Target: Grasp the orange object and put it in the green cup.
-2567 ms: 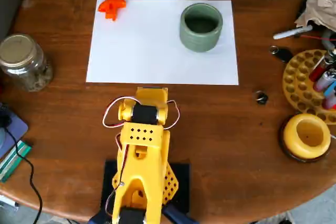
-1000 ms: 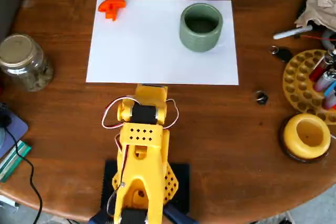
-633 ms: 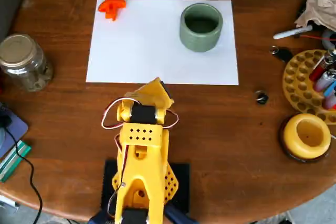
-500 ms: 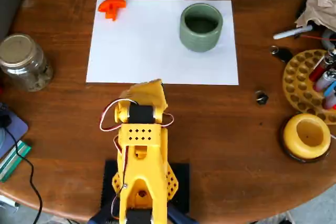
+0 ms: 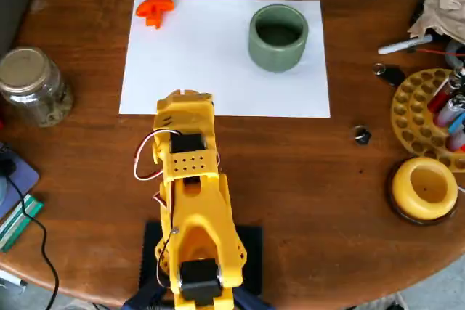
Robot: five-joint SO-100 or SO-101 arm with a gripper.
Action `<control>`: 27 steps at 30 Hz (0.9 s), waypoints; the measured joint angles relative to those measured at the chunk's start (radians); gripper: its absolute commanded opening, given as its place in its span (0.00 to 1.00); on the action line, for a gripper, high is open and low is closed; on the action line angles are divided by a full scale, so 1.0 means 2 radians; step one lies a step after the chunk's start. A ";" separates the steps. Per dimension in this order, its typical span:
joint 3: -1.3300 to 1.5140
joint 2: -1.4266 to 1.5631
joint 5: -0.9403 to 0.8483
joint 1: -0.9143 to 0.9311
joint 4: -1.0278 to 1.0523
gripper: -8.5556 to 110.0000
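Observation:
The overhead view shows the small orange object (image 5: 154,9) lying on the far left corner of a white paper sheet (image 5: 211,70). On the sheet's far right stands the sage-green cup (image 5: 278,36), upright, its inside dark. My yellow arm reaches from the near table edge, and its gripper (image 5: 183,99) hangs over the sheet's near edge, well short of the orange object and to the left of the cup. The wrist body hides the fingers from above, so I cannot make out their state. Nothing is seen held.
A glass jar (image 5: 33,85) stands left of the sheet. To the right are a yellow round holder (image 5: 425,188), a yellow perforated tray with pens (image 5: 425,110), a marker (image 5: 403,46) and a small dark piece (image 5: 361,135). Cables and cards lie at the near left edge.
The arm has swung a little to the left and stretched forward. Its gripper end went from the bare wood up to the sheet's near edge. Orange object and cup have not moved.

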 measured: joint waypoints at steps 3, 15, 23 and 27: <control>0.000 -0.066 0.002 -0.009 -0.074 0.07; -0.108 -0.423 0.008 -0.031 -0.333 0.07; -0.239 -0.601 0.021 -0.041 -0.410 0.07; -0.305 -0.655 0.026 -0.045 -0.411 0.07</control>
